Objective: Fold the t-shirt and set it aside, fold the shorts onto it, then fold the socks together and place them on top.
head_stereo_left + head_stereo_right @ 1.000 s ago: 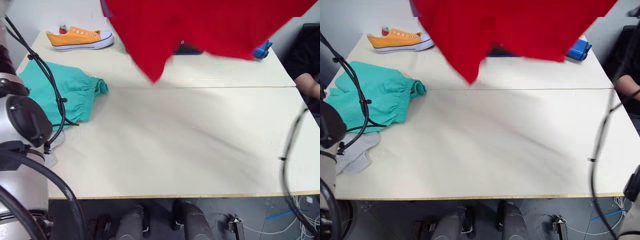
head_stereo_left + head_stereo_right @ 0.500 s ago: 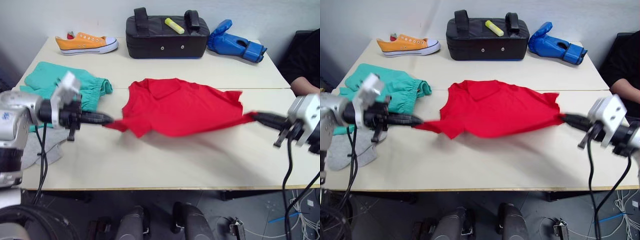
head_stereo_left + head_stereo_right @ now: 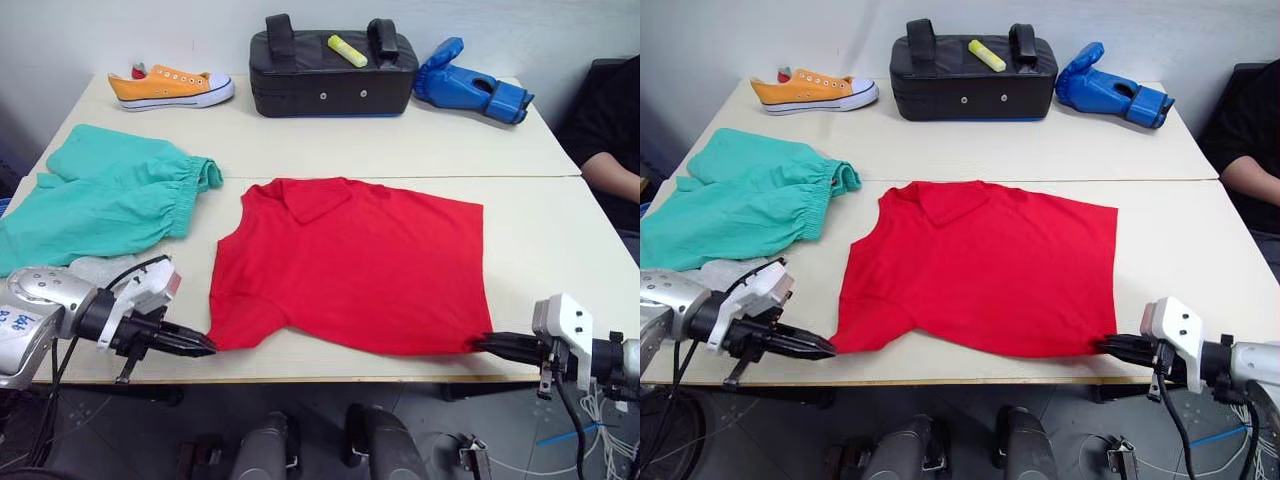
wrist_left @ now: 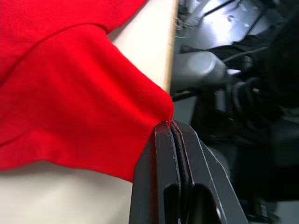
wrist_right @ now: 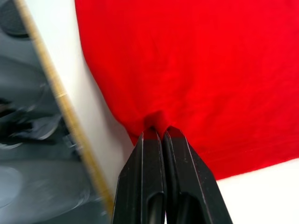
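T-shirt first: the plain bright red short-sleeved cloth t-shirt [image 3: 350, 265] lies spread flat on the big cream tabletop [image 3: 400, 150], in the near middle, collar pointing left and hem running along the right side. Its long axis runs across the table, from one arm to the other.

To its left, close by, sit the teal soft cloth shorts [image 3: 100, 195] with the gathered waistband, loosely bunched. Just in front of them, partly hidden behind the left arm, is a patch of pale grey cloth, likely the socks [image 3: 100, 270]. At the far side rest a black padded bag [image 3: 330, 70], a blue boxing glove [image 3: 470, 85] and an orange canvas sneaker [image 3: 170, 85].

Smallest are the two pinch points. The left gripper [image 4: 171, 128] has its black fingers pressed together on the shirt's near left corner, at the table edge. The right gripper [image 5: 156, 130] is likewise clamped on the near right corner. The left arm is therefore at the near sleeve and the right arm at the near end of the hem, and the cloth lies forward of both sets of fingers, so a fold would probably carry the near edge away from the robot toward the far edge.
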Robot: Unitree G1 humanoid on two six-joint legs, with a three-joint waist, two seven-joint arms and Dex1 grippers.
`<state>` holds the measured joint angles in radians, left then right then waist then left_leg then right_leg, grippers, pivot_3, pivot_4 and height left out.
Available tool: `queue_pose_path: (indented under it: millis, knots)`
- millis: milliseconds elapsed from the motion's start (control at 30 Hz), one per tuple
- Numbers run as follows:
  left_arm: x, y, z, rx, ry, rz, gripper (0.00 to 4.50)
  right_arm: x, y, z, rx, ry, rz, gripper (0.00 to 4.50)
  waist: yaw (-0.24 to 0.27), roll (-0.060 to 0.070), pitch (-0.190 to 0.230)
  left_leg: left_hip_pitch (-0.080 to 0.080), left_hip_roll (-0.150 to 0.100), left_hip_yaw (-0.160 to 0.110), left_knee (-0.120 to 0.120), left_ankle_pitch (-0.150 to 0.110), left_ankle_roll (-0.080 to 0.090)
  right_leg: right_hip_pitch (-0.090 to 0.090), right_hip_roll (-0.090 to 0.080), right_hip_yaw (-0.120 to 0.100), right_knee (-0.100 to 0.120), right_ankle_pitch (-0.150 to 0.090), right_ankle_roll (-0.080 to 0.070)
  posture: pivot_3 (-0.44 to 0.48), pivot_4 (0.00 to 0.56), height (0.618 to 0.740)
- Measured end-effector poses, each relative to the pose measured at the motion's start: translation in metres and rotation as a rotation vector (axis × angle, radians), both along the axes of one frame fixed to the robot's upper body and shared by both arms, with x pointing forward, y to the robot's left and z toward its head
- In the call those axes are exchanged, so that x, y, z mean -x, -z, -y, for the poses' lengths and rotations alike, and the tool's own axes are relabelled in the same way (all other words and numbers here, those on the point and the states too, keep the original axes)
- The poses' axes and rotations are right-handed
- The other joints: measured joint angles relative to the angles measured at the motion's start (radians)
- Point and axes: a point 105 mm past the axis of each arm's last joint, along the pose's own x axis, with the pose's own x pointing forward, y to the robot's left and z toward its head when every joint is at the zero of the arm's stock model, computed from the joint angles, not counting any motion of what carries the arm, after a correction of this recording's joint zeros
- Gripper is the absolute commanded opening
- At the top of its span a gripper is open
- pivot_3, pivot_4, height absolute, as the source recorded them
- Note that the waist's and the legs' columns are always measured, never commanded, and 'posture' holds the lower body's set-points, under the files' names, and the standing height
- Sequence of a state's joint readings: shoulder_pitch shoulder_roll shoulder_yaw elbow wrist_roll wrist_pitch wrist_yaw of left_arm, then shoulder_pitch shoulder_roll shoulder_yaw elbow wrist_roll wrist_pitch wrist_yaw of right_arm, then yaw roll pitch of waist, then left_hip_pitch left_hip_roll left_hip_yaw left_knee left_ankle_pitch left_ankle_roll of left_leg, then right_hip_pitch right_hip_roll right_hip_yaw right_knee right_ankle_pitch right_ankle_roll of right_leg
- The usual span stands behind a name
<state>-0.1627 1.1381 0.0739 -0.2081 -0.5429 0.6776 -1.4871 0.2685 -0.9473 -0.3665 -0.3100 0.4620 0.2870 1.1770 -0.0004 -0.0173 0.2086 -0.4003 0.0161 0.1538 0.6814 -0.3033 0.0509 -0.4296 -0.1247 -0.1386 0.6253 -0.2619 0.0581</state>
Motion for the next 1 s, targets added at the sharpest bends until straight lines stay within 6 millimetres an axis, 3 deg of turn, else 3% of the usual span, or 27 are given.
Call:
queue_pose_path:
  millis: [267, 500, 667, 767, 867, 1000]
  knots:
    - [0.022, 0.002, -0.002, 0.016, 0.021, -0.07, 0.0, 0.011, -0.001, 0.006, -0.043, 0.014, -0.056, 0.03, 0.003, 0.0, 0.0, 0.0, 0.0, -0.001, -0.001, -0.001, -0.001, 0.0, -0.001, 0.0, -0.001, 0.0, 0.0, 0.0, 0.15, 0.74]
    - [0.026, -0.009, 0.002, 0.059, 0.028, -0.114, 0.0, 0.013, -0.013, 0.012, -0.118, 0.034, -0.125, 0.03, 0.003, 0.001, 0.0, 0.0, 0.0, -0.001, -0.001, -0.001, -0.001, 0.0, -0.001, -0.001, -0.001, 0.0, -0.001, 0.0, 0.15, 0.74]
    - [-0.008, -0.034, 0.005, 0.169, -0.016, -0.03, 0.0, 0.0, -0.024, 0.013, -0.204, 0.082, -0.179, 0.03, 0.008, 0.004, -0.002, 0.0, 0.0, -0.002, -0.001, -0.001, 0.0, 0.001, -0.002, -0.003, -0.001, 0.0, -0.001, 0.0, 0.15, 0.74]
    - [-0.044, -0.039, 0.015, 0.238, -0.047, 0.031, 0.0, -0.015, -0.017, 0.016, -0.205, 0.14, -0.223, 0.03, 0.018, 0.004, -0.003, -0.001, -0.001, -0.002, 0.001, 0.0, 0.001, 0.001, -0.001, -0.004, 0.0, 0.0, 0.0, 0.0, 0.15, 0.74]
    - [-0.086, -0.034, 0.028, 0.223, -0.093, 0.105, 0.0, -0.035, -0.004, 0.02, -0.198, 0.231, -0.281, 0.03, 0.024, 0.004, -0.003, -0.003, -0.003, -0.001, 0.002, 0.005, 0.009, -0.001, -0.002, -0.005, 0.001, 0.001, 0.001, 0.0, 0.15, 0.74]
    - [-0.114, -0.024, 0.034, 0.181, -0.13, 0.133, 0.0, -0.048, 0.001, 0.019, -0.225, 0.293, -0.318, 0.03, 0.022, 0.004, -0.003, -0.004, -0.002, 0.0, 0.002, 0.005, 0.01, -0.001, -0.002, -0.006, 0.001, 0.001, 0.001, 0.0, 0.15, 0.74]
